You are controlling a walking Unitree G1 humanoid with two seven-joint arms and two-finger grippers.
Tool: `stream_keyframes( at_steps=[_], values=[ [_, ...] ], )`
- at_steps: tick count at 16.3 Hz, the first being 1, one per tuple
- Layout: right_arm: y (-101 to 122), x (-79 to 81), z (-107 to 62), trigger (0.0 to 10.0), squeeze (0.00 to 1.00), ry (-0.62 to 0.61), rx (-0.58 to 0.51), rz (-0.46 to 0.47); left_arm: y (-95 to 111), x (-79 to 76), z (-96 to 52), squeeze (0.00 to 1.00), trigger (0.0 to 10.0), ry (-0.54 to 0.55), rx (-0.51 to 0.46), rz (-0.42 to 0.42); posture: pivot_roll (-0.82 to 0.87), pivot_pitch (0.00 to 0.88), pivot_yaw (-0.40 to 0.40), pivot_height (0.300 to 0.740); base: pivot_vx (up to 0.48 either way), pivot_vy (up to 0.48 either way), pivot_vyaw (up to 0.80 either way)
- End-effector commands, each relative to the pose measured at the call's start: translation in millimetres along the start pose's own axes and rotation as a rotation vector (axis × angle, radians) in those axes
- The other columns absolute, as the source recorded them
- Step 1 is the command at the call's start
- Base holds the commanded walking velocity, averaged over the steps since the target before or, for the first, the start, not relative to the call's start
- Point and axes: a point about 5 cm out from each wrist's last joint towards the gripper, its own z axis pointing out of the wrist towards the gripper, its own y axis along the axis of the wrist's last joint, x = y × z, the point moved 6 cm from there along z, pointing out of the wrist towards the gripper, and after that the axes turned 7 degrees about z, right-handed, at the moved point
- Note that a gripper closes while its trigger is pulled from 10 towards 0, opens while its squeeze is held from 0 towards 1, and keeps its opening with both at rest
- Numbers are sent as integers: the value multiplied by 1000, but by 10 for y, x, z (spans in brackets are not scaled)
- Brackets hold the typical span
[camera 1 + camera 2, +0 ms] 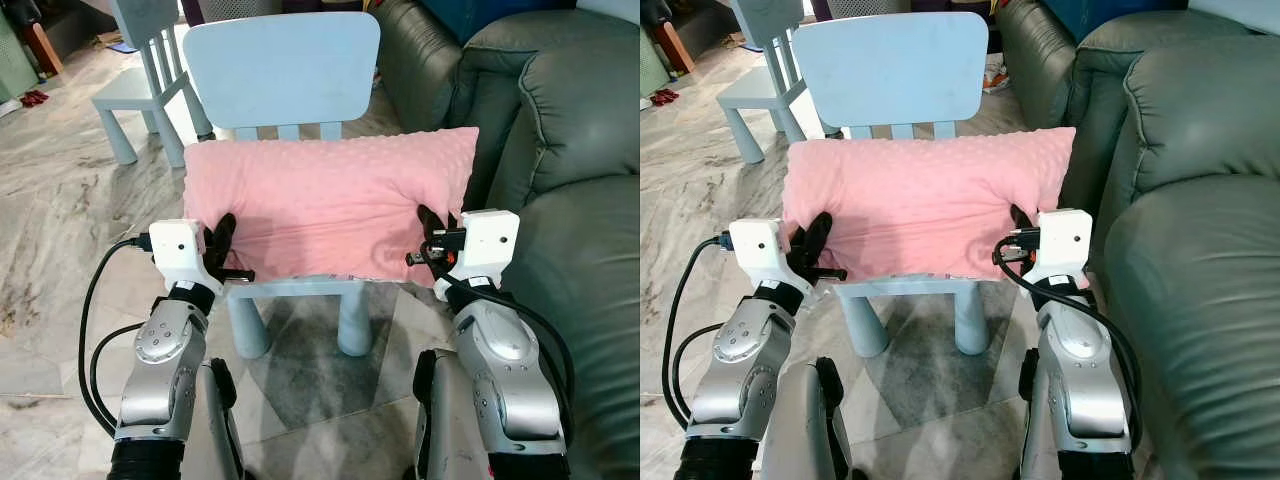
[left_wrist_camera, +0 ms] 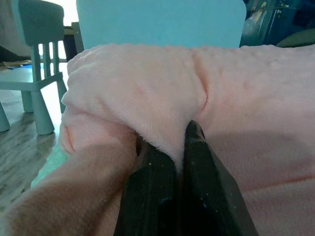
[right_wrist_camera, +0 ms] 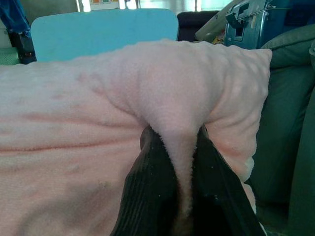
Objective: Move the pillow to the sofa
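Observation:
A pink dotted pillow (image 1: pixel 330 205) lies across the seat of a small light-blue chair (image 1: pixel 282 65) straight ahead. My left gripper (image 1: pixel 225 237) is shut on a fold of the pillow (image 2: pixel 162 98) at its left front edge. At the right front edge my right gripper (image 1: pixel 432 228) pinches another fold of the pillow (image 3: pixel 172 93). Each wrist view has pink fabric bunched between two black fingers (image 2: pixel 150 187) (image 3: pixel 147 187). The dark green leather sofa (image 1: pixel 575 200) stands right beside the chair, on my right.
A second light-blue chair (image 1: pixel 140 70) stands at the back left on the marble floor (image 1: pixel 60 220). The sofa's armrest (image 1: pixel 430 60) is close to the pillow's right end. A dark blue box (image 3: pixel 256 22) sits on the sofa behind.

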Motion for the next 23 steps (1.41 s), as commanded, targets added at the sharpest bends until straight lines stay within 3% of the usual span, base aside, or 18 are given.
stream_keyframes(
  at_steps=[1, 7, 10, 15, 23],
  values=[
    [195, -101, 0, 10000, 0, -45, -63, -9, 58, 135, -3, 0, 10000, 46, -9, 24, -88, 0, 91, 407, 0, 0, 0],
    [204, -100, -13, 10000, 0, -40, -66, -8, 161, 70, 9, 0, 10000, 32, -30, 17, -89, 0, 94, 468, 0, 0, 0],
    [165, -133, -111, 10000, 0, -43, -48, -16, 243, -50, -96, 0, 10000, -29, -45, 42, -87, 0, 97, 508, 0, 0, 0],
    [66, -159, -266, 10000, 0, -47, -6, -21, 104, 93, -249, 0, 10000, -19, 18, 68, -89, 0, 100, 563, 0, 0, 0],
    [119, -128, -219, 10000, 0, -48, -22, -17, 100, -33, -181, 0, 10000, -69, 15, 62, -106, 0, 109, 654, 0, 0, 0]
  ],
)
